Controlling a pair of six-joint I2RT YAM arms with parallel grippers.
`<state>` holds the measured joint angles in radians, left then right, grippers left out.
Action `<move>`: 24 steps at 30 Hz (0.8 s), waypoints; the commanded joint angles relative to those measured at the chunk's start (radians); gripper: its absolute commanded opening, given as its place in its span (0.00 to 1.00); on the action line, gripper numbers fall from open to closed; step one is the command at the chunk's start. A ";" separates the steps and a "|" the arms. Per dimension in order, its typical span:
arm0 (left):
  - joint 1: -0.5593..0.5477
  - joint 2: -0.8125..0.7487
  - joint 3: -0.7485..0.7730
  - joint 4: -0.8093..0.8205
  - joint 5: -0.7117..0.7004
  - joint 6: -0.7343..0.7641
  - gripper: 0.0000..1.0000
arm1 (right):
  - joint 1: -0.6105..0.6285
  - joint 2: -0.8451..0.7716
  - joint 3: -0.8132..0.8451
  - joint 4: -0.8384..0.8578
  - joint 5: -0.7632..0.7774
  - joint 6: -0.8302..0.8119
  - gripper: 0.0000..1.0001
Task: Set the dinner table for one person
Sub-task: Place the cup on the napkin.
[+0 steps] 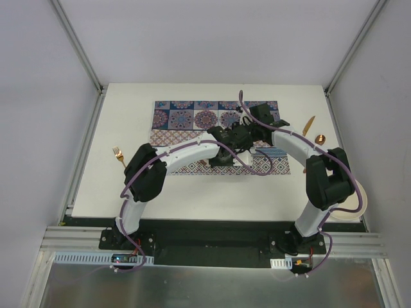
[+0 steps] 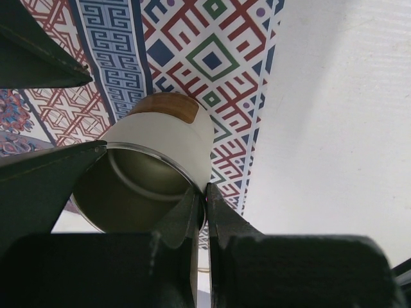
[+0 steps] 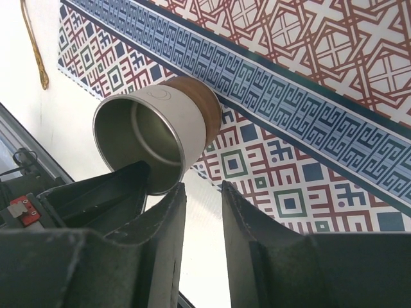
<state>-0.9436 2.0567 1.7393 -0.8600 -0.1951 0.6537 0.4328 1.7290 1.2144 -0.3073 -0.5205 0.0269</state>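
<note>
The left gripper [image 2: 203, 190] was pinched tight on the cup [image 2: 168, 136], the thin rim caught between its fingers, and the right gripper [image 3: 203, 186] stood right alongside with jaws apart and nothing between them, the cup's rim just beside one finger! The cup was tilted, steel mouth toward both wrist cameras, brown base toward the mat [image 1: 192, 117], over the mat's near edge. Under it all lay the white table [image 1: 192, 196], mat across its far middle, fork [image 1: 119, 155] out left, knife [image 1: 309, 125] and spoon [image 1: 320, 138] out right, plate [image 1: 361, 206] near right, partly behind the right arm
</note>
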 commanded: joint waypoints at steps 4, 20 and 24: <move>0.055 -0.142 0.213 0.403 -0.158 0.035 0.00 | 0.124 -0.012 0.003 -0.269 -0.227 -0.013 0.35; 0.046 -0.337 0.158 0.401 -0.187 -0.011 0.00 | -0.279 -0.149 0.027 -0.282 -0.256 -0.001 0.37; 0.046 -0.392 0.120 0.403 -0.178 -0.025 0.00 | -0.282 -0.160 0.023 -0.266 -0.260 0.008 0.38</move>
<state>-0.8822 1.7466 1.8549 -0.5148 -0.3397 0.6640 0.1444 1.5970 1.2343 -0.5446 -0.7322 0.0425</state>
